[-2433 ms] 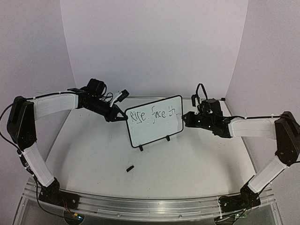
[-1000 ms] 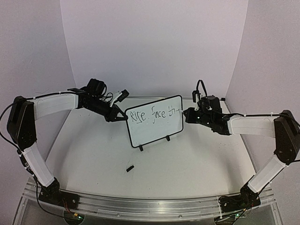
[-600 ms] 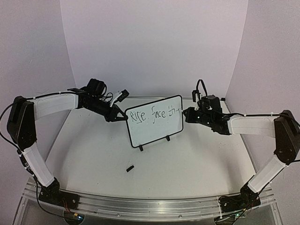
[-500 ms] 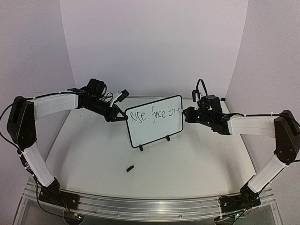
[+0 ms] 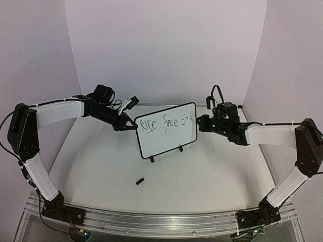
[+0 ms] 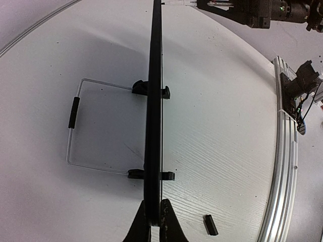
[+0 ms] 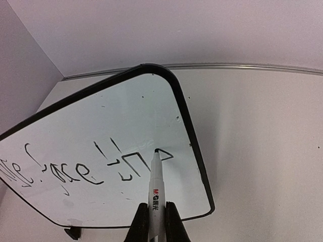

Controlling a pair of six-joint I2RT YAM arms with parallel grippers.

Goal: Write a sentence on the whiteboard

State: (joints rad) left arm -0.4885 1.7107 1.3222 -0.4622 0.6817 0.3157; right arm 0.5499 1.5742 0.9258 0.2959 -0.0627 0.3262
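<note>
The whiteboard (image 5: 166,142) stands upright on its two black feet at mid table. Its top line holds the sentence (image 5: 166,122), thin black handwritten words. My left gripper (image 5: 132,126) is shut on the board's left edge. In the left wrist view the whiteboard (image 6: 153,101) is edge-on, pinched in my left gripper (image 6: 153,214). My right gripper (image 5: 200,122) is shut on a white marker (image 7: 155,184). The marker's tip touches the whiteboard (image 7: 101,121) at the end of the sentence (image 7: 75,171), on a fresh angular stroke near the board's right edge.
A small black marker cap (image 5: 140,180) lies on the table in front of the board, also in the left wrist view as the cap (image 6: 210,225). A thin wire stand (image 6: 70,131) rests flat behind the board. The table's metal rail (image 5: 161,219) runs along the near edge.
My right gripper has risen slightly and moved in toward the board's right edge with the marker. A new stroke has appeared after the last letters. The left arm and board have not moved.
</note>
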